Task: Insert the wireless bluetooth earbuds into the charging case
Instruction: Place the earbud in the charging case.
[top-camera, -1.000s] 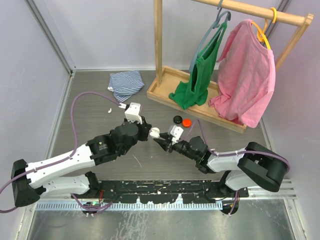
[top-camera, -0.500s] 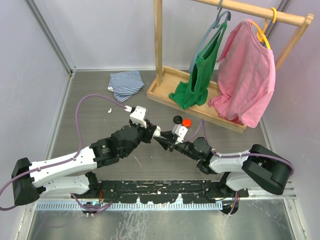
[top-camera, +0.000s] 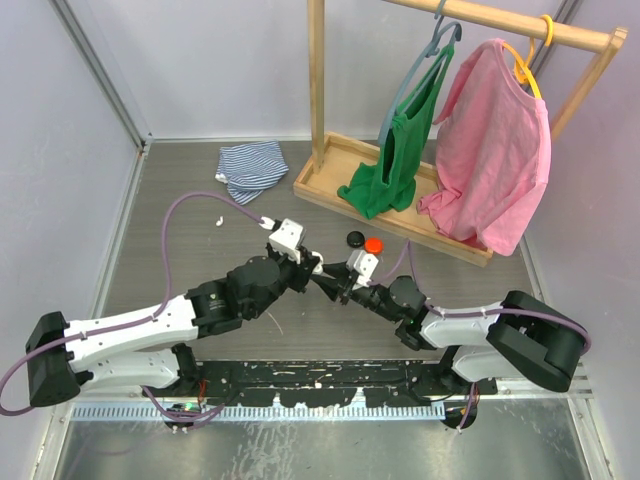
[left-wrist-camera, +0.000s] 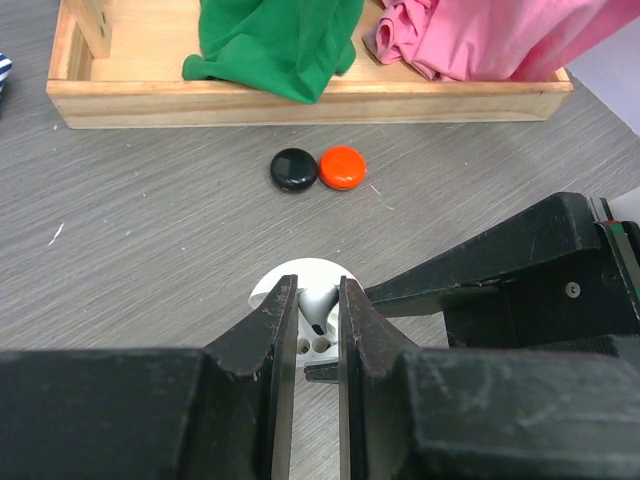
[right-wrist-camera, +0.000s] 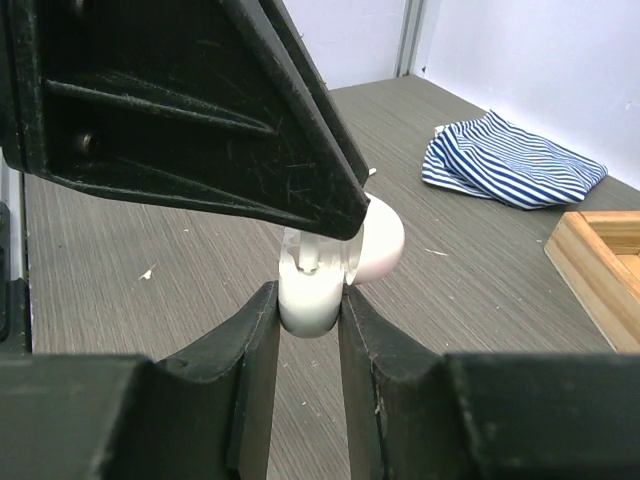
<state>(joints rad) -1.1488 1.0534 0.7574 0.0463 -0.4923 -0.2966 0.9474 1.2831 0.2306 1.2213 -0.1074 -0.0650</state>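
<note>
Left gripper (top-camera: 316, 268) advanced, clamping small white earbud (left-wrist-camera: 318, 306) over round white charging case (right-wrist-camera: 311, 300) pinched in right gripper (top-camera: 333, 287); insertion needs socket alignment.

I see bright, even light; faint soft shadows lie just before the wooden rack base (left-wrist-camera: 300, 100), everything reasonably sharp.

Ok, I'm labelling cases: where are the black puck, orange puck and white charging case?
black puck (left-wrist-camera: 293, 169), left wrist view, top face.
orange puck (left-wrist-camera: 343, 167), left wrist view, top face.
white charging case (right-wrist-camera: 308, 300), right wrist view, rounded lower body.
</note>
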